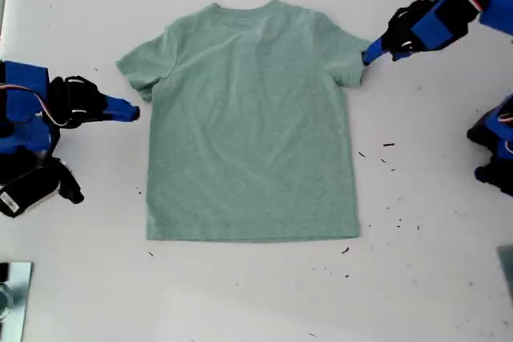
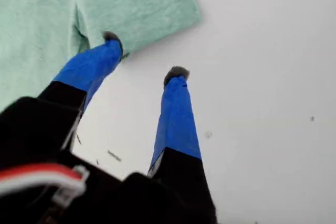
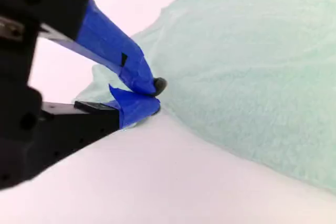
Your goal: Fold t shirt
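Exterior view: the t shirt [image 1: 252, 126] was laid flat and unfolded on the white desk [image 1: 433, 278], neck toward the top of that view, both short sleeves spread out and the hem squared off below. The first end effector [image 1: 370, 55] was placed at the sleeve on the exterior view's right. In the first wrist view its jaws were spread wide [image 2: 144, 56], one tip over the sleeve hem [image 2: 157, 19] and the other over bare desk beside it, so nothing was held. The second end effector [image 1: 132, 111] was placed just under the sleeve on the exterior view's left. In the second wrist view its jaws were drawn together [image 3: 152, 95] right at the cloth edge, and no fabric was caught between them. The step in hand was judged to be taking hold of both sleeves for the first fold. For this to go well, the open jaws would need to be slid so that one tip passes under the hem before closing. The closed pair would likely need to be reopened and reseated on the cloth. Both sleeves should then be lifted together and evenly, so that the shirt body is not dragged askew.
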`<control>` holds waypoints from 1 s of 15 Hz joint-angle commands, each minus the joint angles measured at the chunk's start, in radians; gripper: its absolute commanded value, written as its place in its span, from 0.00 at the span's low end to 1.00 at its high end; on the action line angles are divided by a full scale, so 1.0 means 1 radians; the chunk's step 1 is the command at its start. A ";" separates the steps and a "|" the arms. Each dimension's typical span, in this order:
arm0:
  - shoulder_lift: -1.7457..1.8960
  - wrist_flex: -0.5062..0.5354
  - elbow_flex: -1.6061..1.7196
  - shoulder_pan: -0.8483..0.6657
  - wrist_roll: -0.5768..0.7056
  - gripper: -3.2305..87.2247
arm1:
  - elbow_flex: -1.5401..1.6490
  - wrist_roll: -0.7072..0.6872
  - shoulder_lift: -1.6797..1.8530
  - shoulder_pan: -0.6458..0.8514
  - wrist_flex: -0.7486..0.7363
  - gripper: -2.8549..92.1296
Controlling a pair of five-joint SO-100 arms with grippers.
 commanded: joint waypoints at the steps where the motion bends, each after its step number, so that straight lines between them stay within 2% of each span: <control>1: 0.169 0.043 0.028 0.026 -0.032 0.03 | -0.020 -0.026 -0.043 0.031 -0.118 0.27; 5: 0.173 0.038 0.063 0.048 -0.057 0.03 | -0.071 -0.025 -0.350 0.061 -0.291 0.28; 6: 0.173 0.038 0.064 0.048 -0.055 0.03 | -0.129 -0.031 -0.459 0.064 -0.282 0.10; 7: 0.173 0.037 0.064 0.044 -0.049 0.03 | -0.166 -0.025 -0.535 0.066 -0.264 0.05; 9: 0.173 0.037 0.067 0.051 -0.051 0.03 | -0.227 -0.064 -0.566 0.089 -0.078 0.01; 11: 0.173 0.037 0.069 0.058 -0.052 0.03 | -0.353 -0.126 -0.403 0.120 0.279 0.01; 12: 0.173 0.037 0.069 0.061 -0.055 0.03 | -0.416 -0.144 -0.341 0.123 0.376 0.01; 13: 0.173 0.037 0.069 0.061 -0.055 0.03 | -0.466 -0.129 -0.325 0.121 0.437 0.01; 15: 0.173 0.037 0.069 0.049 -0.051 0.03 | -0.583 -0.078 -0.368 0.060 0.414 0.01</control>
